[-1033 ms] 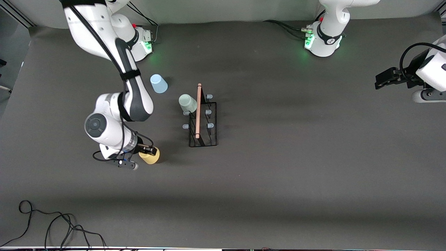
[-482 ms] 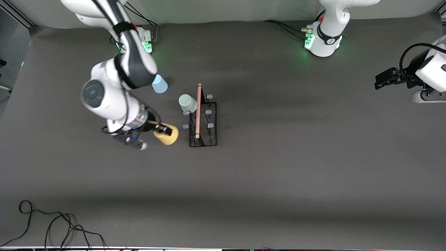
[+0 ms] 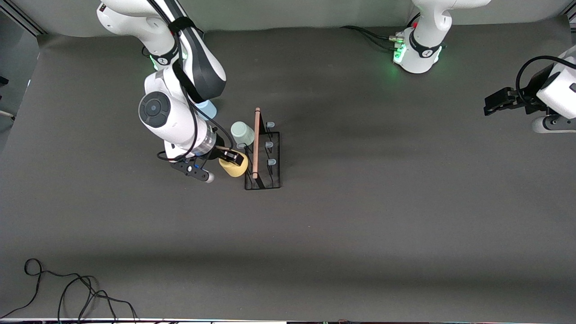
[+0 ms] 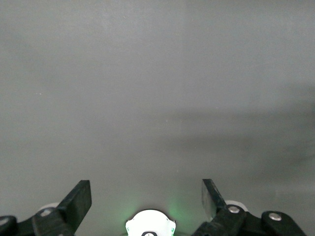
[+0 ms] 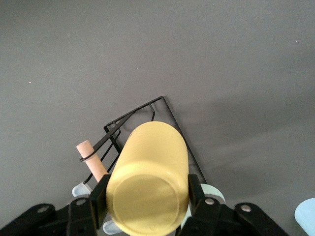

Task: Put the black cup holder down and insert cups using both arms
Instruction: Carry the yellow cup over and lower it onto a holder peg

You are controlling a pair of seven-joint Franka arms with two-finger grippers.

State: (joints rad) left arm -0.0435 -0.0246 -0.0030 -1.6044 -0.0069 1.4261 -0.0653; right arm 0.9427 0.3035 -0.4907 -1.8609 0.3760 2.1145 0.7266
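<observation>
My right gripper [image 3: 231, 158] is shut on the yellow cup [image 3: 234, 165] and holds it tilted beside the black cup holder [image 3: 263, 155], at the pegs on the right arm's side. In the right wrist view the yellow cup [image 5: 147, 182] sits between my fingers [image 5: 101, 196] above the holder's wire base [image 5: 162, 118] and wooden rod [image 5: 91, 160]. The pale green cup [image 3: 242, 133] hangs on a peg of the holder. The light blue cup [image 3: 208, 109] stands on the table, partly hidden by the right arm. My left gripper [image 3: 492, 103] waits open at the left arm's end of the table, and the left wrist view shows it [image 4: 146, 196] empty.
A loose black cable [image 3: 67, 288] lies near the table's front edge at the right arm's end. The left arm's green-lit base [image 3: 416, 51] stands at the back edge.
My right gripper has carried the yellow cup from the table toward the cup holder and now holds it right beside the pegs. The left arm has not moved.
</observation>
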